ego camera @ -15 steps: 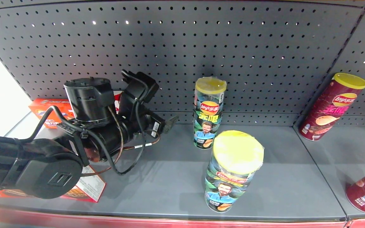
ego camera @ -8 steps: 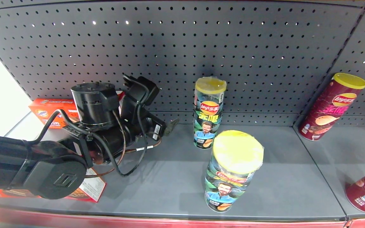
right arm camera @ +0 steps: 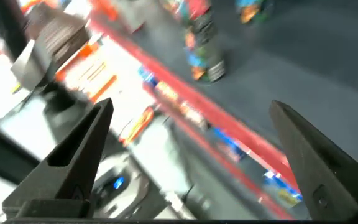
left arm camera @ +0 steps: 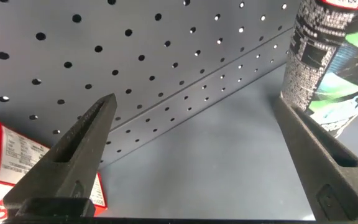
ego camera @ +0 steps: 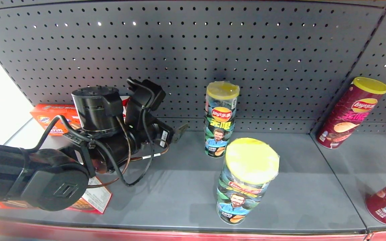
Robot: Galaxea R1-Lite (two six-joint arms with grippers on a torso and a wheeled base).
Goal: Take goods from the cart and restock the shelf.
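Observation:
Two teal chip cans with yellow lids stand on the grey shelf [ego camera: 179, 187]: one at the back [ego camera: 221, 119], one nearer the front edge [ego camera: 246, 180]. My left gripper [ego camera: 180, 130] hovers low over the shelf, left of the back can and close to the pegboard. In the left wrist view my left gripper [left arm camera: 194, 104] is open with nothing between its fingers, and the back can [left arm camera: 334, 62] stands just beyond one fingertip [left arm camera: 291, 121]. My right gripper [right arm camera: 191, 107] is open and holds nothing, away from the shelf, above its blurred red front edge [right arm camera: 191, 112].
Orange boxes lie at the shelf's left, one at the back [ego camera: 50, 115] and one under my left arm [ego camera: 94, 201]. Maroon cans stand in the right bay, at the back [ego camera: 350, 112] and at the front [ego camera: 385, 201]. The pegboard [ego camera: 193, 50] closes off the rear.
My left arm edged slightly right, then drifted a little back. The cans and boxes have not moved.

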